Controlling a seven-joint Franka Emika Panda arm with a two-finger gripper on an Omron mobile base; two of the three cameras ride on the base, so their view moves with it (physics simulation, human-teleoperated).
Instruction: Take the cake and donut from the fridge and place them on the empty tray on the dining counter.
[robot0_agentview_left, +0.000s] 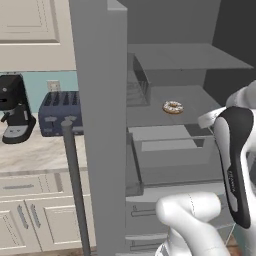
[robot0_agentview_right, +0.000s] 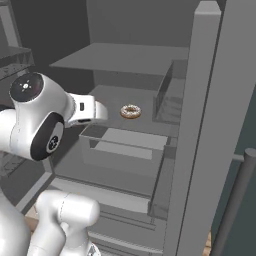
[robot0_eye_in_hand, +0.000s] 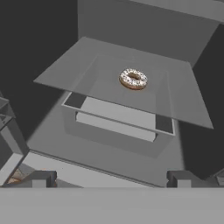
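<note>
Donut (robot0_eye_in_hand: 133, 79) lies alone on the open fridge (robot0_agentview_left: 100, 100) shelf (robot0_eye_in_hand: 109, 87).

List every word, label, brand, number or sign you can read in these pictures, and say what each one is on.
None can be read.
Dark upper arm link: a thin line of small pale lettering runs along it, too small and blurred to read.
Toaster, coffee machine, wall outlet, fridge door, donut: no text visible.

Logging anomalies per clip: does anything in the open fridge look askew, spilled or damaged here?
Nothing stands out. The donut lies flat and whole on the fridge shelf, with no spill around it. The gripper hangs in front of the shelf with its jaws apart, touching nothing.
</note>
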